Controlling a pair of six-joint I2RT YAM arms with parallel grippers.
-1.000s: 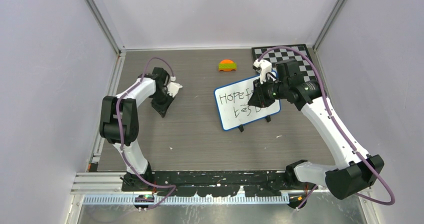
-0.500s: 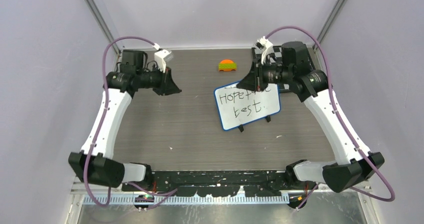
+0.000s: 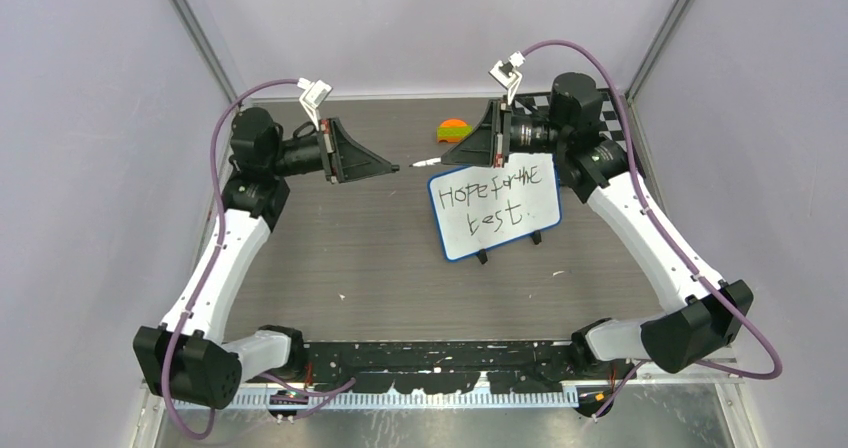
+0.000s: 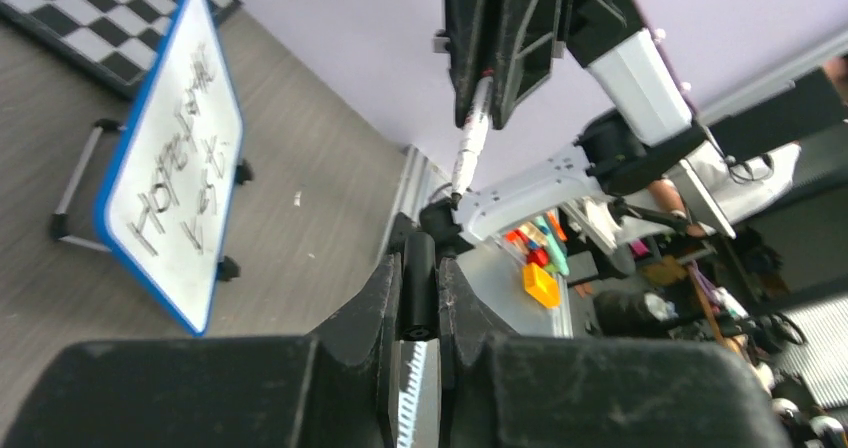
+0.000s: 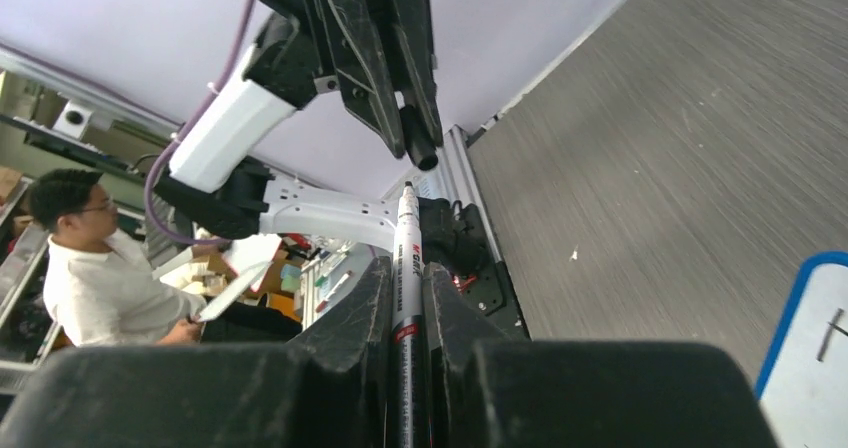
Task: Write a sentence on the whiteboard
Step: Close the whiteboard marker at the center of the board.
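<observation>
The whiteboard (image 3: 495, 208), blue-rimmed on small black feet, lies right of centre on the table and reads "HOPE for the best." It also shows in the left wrist view (image 4: 170, 188). My right gripper (image 3: 447, 155) hovers above the board's far left corner, shut on a white marker (image 5: 406, 248) whose tip (image 3: 428, 160) points left. My left gripper (image 3: 385, 168) faces it from the left, shut on a black marker cap (image 4: 417, 283). A small gap separates the cap from the marker tip, and both are held level above the table.
A black-and-white checkered board (image 3: 605, 108) lies at the back right, behind the right arm. An orange and green toy (image 3: 455, 130) sits at the back centre, just behind the marker. Purple walls and metal rails enclose the table.
Both arms rose and swung inward. The right gripper lifted the marker off the whiteboard, and the left gripper came up from the table, so cap and marker tip now face each other.
</observation>
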